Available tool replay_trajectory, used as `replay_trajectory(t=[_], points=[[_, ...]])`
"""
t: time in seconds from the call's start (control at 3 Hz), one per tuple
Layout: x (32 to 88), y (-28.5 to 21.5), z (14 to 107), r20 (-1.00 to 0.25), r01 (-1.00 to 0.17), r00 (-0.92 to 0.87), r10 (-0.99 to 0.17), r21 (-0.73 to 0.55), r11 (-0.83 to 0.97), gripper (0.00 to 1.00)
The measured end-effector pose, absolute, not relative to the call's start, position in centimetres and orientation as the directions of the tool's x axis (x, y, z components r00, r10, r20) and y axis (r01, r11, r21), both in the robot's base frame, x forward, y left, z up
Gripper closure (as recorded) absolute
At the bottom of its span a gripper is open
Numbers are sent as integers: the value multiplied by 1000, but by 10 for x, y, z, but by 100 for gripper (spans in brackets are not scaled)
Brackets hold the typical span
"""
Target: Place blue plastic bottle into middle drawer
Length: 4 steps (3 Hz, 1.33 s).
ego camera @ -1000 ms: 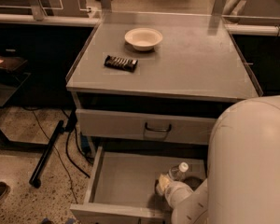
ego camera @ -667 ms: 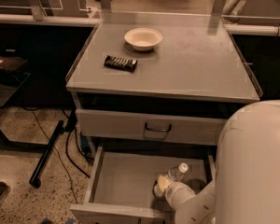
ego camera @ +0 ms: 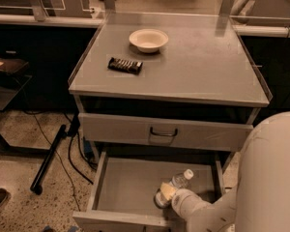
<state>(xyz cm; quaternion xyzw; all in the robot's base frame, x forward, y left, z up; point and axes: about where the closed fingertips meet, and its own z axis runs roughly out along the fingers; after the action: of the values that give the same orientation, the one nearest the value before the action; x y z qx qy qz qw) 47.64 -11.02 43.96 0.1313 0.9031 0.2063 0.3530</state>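
The blue plastic bottle (ego camera: pixel 179 181) is a clear bottle with a white cap. It lies tilted inside the open middle drawer (ego camera: pixel 130 187), cap pointing up and to the right, at the drawer's right front. My gripper (ego camera: pixel 170 197) is down in the drawer at the bottle's middle and leaves its base in view. The white arm comes in from the lower right and hides the drawer's right front corner.
A white bowl (ego camera: pixel 148 39) and a dark wrapped snack bar (ego camera: pixel 125 65) sit on the cabinet top (ego camera: pixel 208 66). The drawer above, with a dark loop handle (ego camera: pixel 163 132), is closed. Cables and a black bar (ego camera: pixel 48 161) lie on the floor to the left.
The large white arm link has drawn back to the right and down. The bottle and gripper have stayed almost in place in the drawer.
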Motion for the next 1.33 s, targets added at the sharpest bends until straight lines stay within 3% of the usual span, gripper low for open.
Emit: replay_trajectory(t=[1.33], points=[[479,-108,440,-634,80,-685,358,422,903,100]])
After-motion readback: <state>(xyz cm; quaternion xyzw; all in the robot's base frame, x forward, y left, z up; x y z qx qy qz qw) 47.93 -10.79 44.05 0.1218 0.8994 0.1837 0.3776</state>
